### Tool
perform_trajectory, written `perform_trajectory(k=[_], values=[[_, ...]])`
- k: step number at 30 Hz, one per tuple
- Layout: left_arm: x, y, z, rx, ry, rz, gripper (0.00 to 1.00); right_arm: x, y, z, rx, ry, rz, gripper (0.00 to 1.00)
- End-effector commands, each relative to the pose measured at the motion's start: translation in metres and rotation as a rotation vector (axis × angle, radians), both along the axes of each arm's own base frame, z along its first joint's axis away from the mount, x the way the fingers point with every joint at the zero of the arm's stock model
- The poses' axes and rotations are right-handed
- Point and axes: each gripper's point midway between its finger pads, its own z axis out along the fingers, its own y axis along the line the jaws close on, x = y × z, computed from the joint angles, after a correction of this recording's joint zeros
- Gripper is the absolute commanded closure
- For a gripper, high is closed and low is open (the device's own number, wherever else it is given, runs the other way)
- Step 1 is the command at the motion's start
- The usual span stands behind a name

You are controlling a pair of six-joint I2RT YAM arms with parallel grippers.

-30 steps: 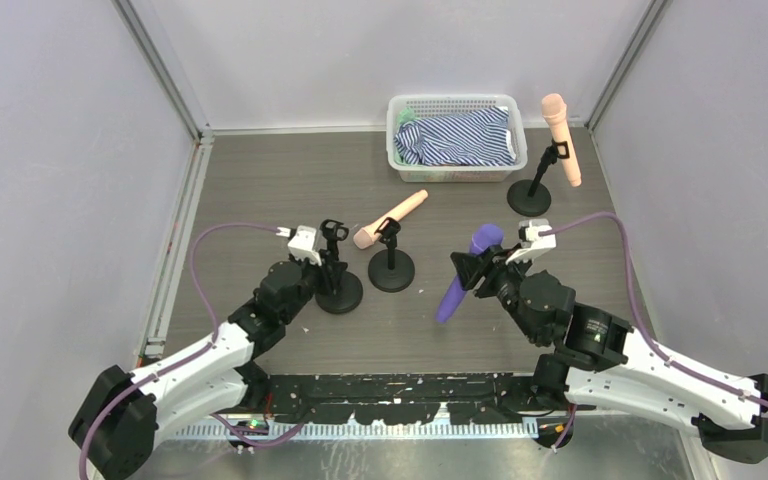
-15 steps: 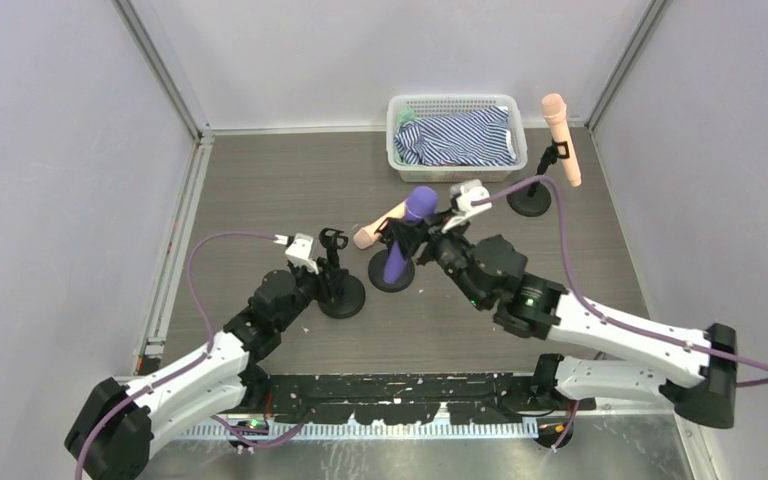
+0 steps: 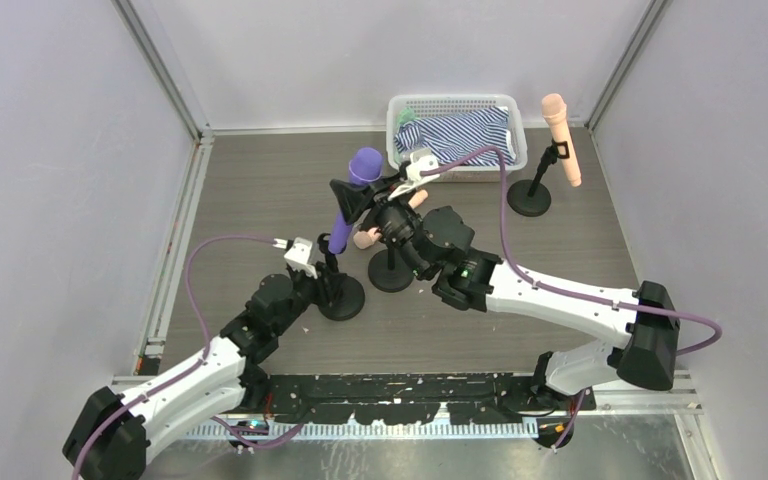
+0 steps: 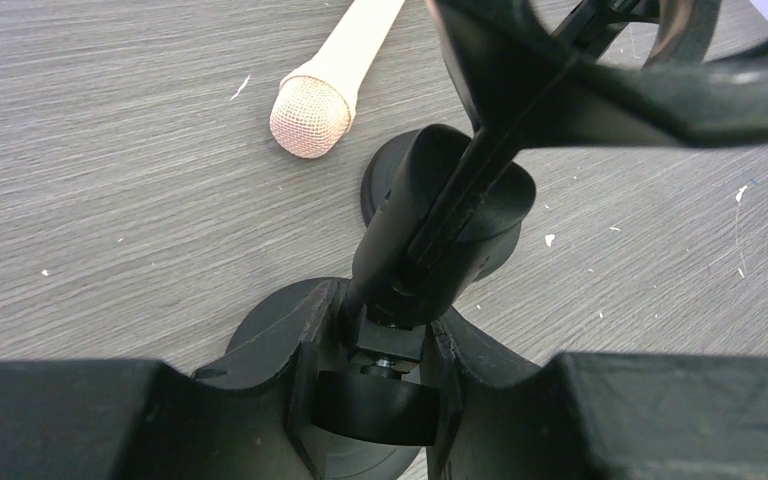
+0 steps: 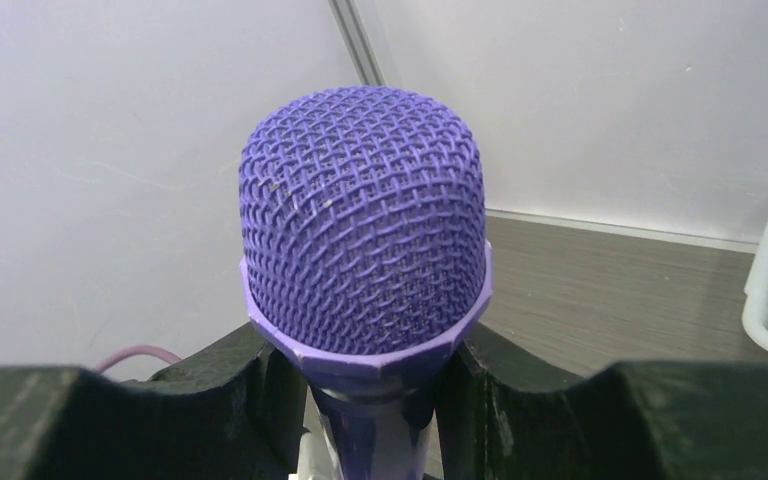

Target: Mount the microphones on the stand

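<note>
1. Back-left bench (image 3: 250,185) lies bare from the side wall to the stands: the widest way in.
2. Left stand (image 3: 341,296) and middle stand (image 3: 391,271) sit near each other, with a narrow gap between their bases.
3. A peach mic (image 3: 365,238) lies slanted on the bench just behind the middle stand, head low toward that gap.
4. The purple mic (image 3: 353,195), clamped in the right fingers (image 5: 230,375), hangs over the left stand, blocking it from above.
5. Left fingers (image 4: 290,390) grip that stand's stem, taking its near side.
6. The right arm (image 3: 550,297) slants from the near-right corner to the centre, barring the middle stand from the right.
7. Basket (image 3: 450,98) and right stand (image 3: 529,198) fill the back; bare bench lies between them and the arm.
</note>
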Motion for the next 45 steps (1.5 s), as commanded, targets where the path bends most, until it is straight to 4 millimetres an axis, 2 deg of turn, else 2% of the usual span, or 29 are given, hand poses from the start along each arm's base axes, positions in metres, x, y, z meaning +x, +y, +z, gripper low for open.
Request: perform_trajectory(k=[1, 8, 17, 23, 25, 32, 40, 45], values=[[0.000, -0.003, 0.011, -0.021, -0.033, -0.010, 0.92, -0.007, 0.000, 0.052, 0.164, -0.056, 0.026, 0.99], [0.000, -0.002, 0.012, -0.025, -0.036, -0.009, 0.92, -0.013, 0.006, 0.052, 0.160, -0.047, 0.051, 0.99], [-0.004, -0.004, 0.013, -0.041, -0.034, -0.024, 0.89, -0.003, 0.014, 0.037, 0.121, -0.031, 0.012, 0.99], [-0.008, -0.003, 0.012, -0.050, -0.033, -0.033, 0.74, 0.003, 0.021, 0.025, 0.093, -0.021, -0.004, 0.99], [-0.010, -0.003, 0.012, -0.054, -0.030, -0.038, 0.65, 0.003, 0.023, 0.025, 0.095, -0.021, 0.002, 0.99], [-0.016, -0.003, 0.012, -0.068, -0.021, -0.055, 0.49, 0.003, 0.022, 0.021, 0.066, -0.016, 0.000, 0.99], [-0.025, 0.001, 0.015, -0.084, -0.020, -0.066, 0.28, -0.012, 0.030, 0.044, 0.124, 0.017, 0.100, 0.99], [-0.030, 0.005, 0.011, -0.074, -0.010, -0.061, 0.27, -0.021, 0.033, 0.058, 0.162, 0.023, 0.128, 0.99]])
